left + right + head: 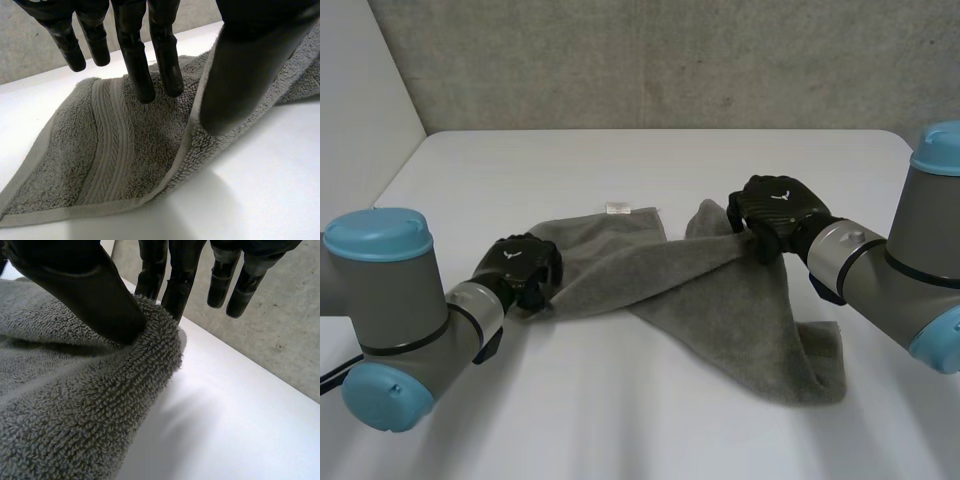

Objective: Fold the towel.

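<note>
A grey towel (720, 300) lies crumpled and twisted across the middle of the white table (620, 420). My left hand (520, 262) is on the towel's left end. In the left wrist view its straight fingers (142, 75) touch the towel (115, 150) near a woven band, and the thumb (235, 85) presses on the hemmed edge. My right hand (775, 208) is at the towel's far right part. In the right wrist view its thumb (85, 285) and fingers (177, 285) pinch a raised fold of the towel (75, 415).
A small white label (617, 209) sits on the towel's far edge. Bare table lies in front of the towel and behind it, up to a grey wall (670, 60).
</note>
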Robot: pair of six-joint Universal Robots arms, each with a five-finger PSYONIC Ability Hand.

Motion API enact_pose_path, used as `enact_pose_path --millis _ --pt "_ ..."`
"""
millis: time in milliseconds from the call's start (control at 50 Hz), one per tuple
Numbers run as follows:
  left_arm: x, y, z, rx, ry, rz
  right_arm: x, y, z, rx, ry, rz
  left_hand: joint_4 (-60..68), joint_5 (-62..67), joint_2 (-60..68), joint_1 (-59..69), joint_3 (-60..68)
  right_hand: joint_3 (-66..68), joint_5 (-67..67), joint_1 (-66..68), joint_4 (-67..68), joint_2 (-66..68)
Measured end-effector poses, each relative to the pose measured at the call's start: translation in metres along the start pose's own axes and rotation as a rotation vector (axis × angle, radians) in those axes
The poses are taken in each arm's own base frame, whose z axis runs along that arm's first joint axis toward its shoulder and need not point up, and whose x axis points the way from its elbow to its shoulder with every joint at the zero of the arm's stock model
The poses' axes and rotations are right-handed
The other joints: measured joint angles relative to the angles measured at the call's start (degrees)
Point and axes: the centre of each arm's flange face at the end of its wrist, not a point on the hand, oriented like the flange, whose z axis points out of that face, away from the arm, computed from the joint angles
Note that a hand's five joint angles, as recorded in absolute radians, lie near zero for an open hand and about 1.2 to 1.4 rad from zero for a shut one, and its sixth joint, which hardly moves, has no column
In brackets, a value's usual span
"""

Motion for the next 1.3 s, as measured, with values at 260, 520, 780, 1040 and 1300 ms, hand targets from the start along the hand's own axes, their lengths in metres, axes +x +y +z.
enact_pose_path --millis 260,520,780,1040,1300 --pt "0.007 0.011 0.002 -0.026 0.021 0.004 0.005 0.01 0.0 -0.02 0.015 0.023 0.0 -6.8 -7.1 -6.8 0.0 0.0 -0.2 0.0 0.0 0.0" --pt "0.017 0.023 0.009 -0.029 0.042 0.013 0.002 -0.007 -0.002 0.013 0.005 -0.002 0.0 -5.8 -6.2 -5.9 0.0 0.0 -39.3 -36.3 0.0 -34.6" --pt "0.022 0.023 0.01 -0.017 0.055 0.019 -0.012 -0.028 0.03 -0.002 -0.108 -0.032 0.0 -5.8 -6.1 -5.9 0.0 0.0 -39.5 -36.5 0.0 -34.6" --pt "0.029 0.024 0.008 -0.013 0.073 0.028 -0.022 0.022 0.092 -0.111 -0.191 -0.021 0.0 5.7 5.4 5.5 0.0 0.0 -39.5 -36.5 0.0 -34.6" --pt "0.025 0.017 0.008 0.007 0.065 0.031 -0.039 0.025 0.079 -0.173 -0.327 0.022 0.0 24.5 23.5 23.4 0.0 0.0 -0.1 0.2 0.0 -0.4"
